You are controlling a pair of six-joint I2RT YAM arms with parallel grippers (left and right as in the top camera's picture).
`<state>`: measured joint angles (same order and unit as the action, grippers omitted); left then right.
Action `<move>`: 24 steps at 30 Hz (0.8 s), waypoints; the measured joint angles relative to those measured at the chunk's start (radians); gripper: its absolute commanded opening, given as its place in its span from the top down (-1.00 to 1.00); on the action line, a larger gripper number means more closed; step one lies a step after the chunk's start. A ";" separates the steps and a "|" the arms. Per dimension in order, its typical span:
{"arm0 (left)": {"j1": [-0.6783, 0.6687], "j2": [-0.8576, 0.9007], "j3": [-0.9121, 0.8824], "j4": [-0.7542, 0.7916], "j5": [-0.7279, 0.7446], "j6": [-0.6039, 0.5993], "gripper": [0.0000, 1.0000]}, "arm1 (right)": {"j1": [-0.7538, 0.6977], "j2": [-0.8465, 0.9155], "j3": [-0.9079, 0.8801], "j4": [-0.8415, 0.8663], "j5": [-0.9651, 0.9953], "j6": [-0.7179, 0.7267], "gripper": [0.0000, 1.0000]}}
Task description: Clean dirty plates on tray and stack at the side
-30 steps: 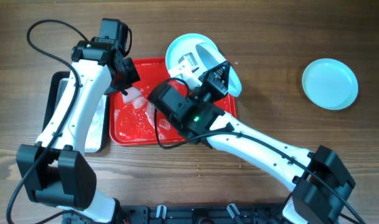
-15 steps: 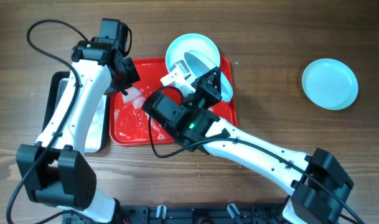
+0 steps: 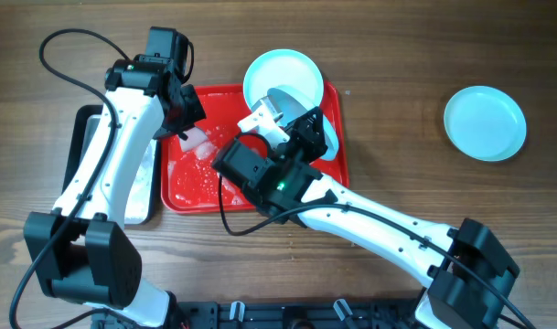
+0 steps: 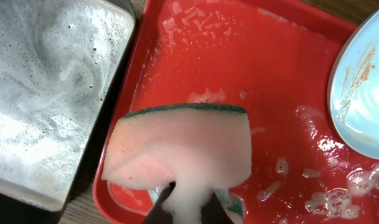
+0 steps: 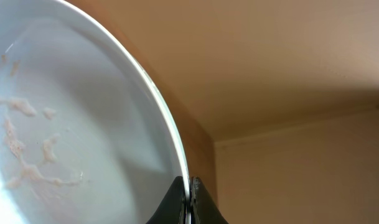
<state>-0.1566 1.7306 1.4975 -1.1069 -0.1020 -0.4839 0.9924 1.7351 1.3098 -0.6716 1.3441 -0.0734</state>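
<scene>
My right gripper (image 5: pixel 189 194) pinches a streaked plate (image 5: pixel 77 124) by its rim; my left gripper (image 4: pixel 184 204) clamps the sponge (image 4: pixel 183 143) over the tray (image 4: pixel 239 37). A clean plate (image 3: pixel 484 123) lies near the right edge of the table (image 3: pixel 397 55); I judge two are left.

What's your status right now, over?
Left jaws shut on soapy sponge over red tray. Right jaws pinch streaked plate by rim, tilted above tray. Nothing seen between sponge and plate.
</scene>
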 measured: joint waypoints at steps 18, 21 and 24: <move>0.000 0.000 0.000 -0.004 0.000 0.000 0.92 | -0.066 0.000 0.000 -0.152 -0.521 0.290 0.91; 0.000 0.000 0.000 -0.005 0.000 0.000 0.92 | -0.089 0.000 0.000 -0.154 -0.560 0.319 0.91; 0.000 0.000 0.000 -0.006 0.000 0.000 0.92 | -0.104 0.000 0.000 -0.158 -0.570 0.338 0.91</move>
<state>-0.1566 1.7306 1.4975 -1.1130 -0.1024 -0.4839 0.8886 1.7351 1.3098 -0.8291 0.7746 0.2649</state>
